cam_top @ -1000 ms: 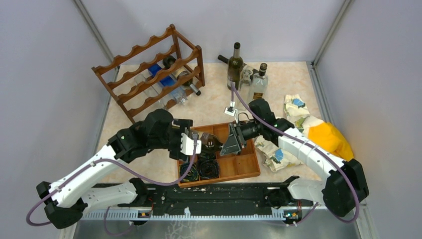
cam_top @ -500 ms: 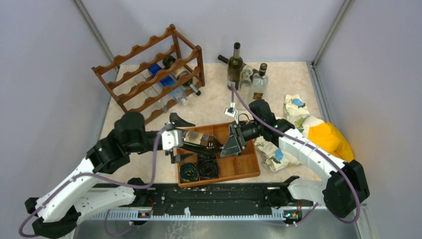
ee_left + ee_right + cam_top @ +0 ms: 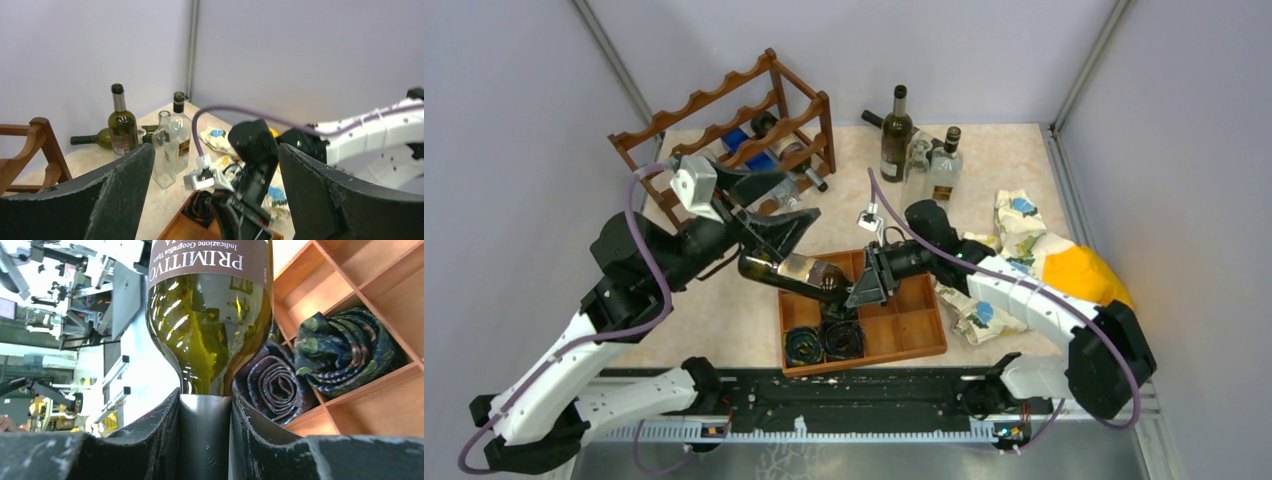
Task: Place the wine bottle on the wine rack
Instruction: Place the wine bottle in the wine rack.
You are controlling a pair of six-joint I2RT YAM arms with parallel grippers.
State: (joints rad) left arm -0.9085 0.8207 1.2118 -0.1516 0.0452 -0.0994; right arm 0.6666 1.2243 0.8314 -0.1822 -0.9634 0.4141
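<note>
The wine bottle (image 3: 794,270) is dark green with a brown label and lies nearly level above the left edge of the tray, base pointing left. My right gripper (image 3: 856,285) is shut on its neck. In the right wrist view the neck sits tight between the pads of the right gripper (image 3: 205,400), with the wine bottle (image 3: 210,330) stretching away. My left gripper (image 3: 794,200) is raised and open just above and left of the bottle, touching nothing. The left gripper (image 3: 215,150) looks toward the right arm. The wine rack (image 3: 724,150) stands at the back left, its post (image 3: 40,145) at the left edge.
The rack's lower tiers hold a few bottles (image 3: 769,150). The orange-brown tray (image 3: 914,330) has rolled ties (image 3: 824,340) in its near-left cells. A dark bottle (image 3: 896,135) and clear bottles (image 3: 944,165) stand at the back. Patterned cloths (image 3: 1024,230) and a yellow one (image 3: 1089,280) lie right.
My left arm has drawn back from the bottle and swung up toward the rack, still open. My right gripper has carried the bottle a little to the left.
</note>
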